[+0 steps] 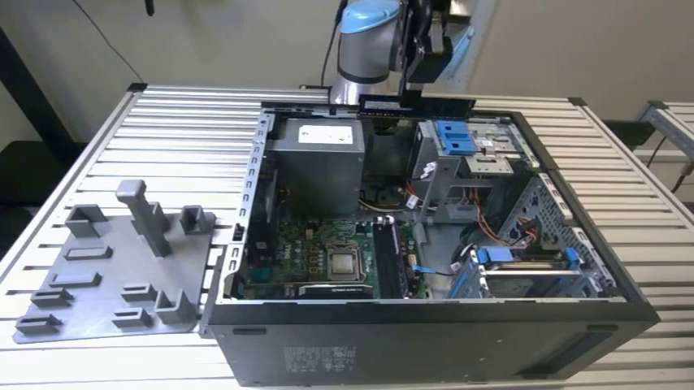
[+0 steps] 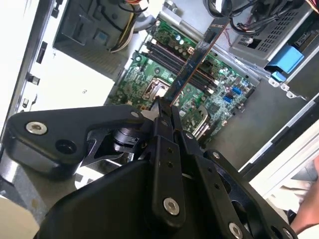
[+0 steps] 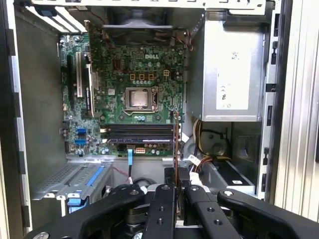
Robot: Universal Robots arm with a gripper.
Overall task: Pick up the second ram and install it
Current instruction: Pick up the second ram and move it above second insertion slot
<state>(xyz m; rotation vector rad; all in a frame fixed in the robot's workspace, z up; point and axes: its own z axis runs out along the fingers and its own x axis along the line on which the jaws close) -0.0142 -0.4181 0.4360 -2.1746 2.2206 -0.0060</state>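
My gripper point(image 1: 418, 96) hangs above the rear edge of the open computer case point(image 1: 434, 325), shut on the second ram point(image 1: 444, 106), a long dark stick held level across the case's back wall. In both wrist views the ram point(image 2: 197, 57) point(image 3: 177, 144) is seen edge-on, reaching out from between the black fingers point(image 2: 172, 119) toward the green motherboard point(image 3: 124, 64) below. The dark memory slots point(image 3: 139, 133) lie beside the processor socket point(image 3: 138, 98), well below the stick. The gripper point(image 3: 177, 174) point(image 2: 163, 110) holds the stick near its middle.
Inside the case stand a grey power supply point(image 1: 314, 154), blue-latched drive cages point(image 1: 456, 138) and loose cables point(image 1: 509, 231). A grey fixture plate point(image 1: 109, 276) with blocks and posts lies on the slatted table point(image 1: 184, 114) at the exterior view's left.
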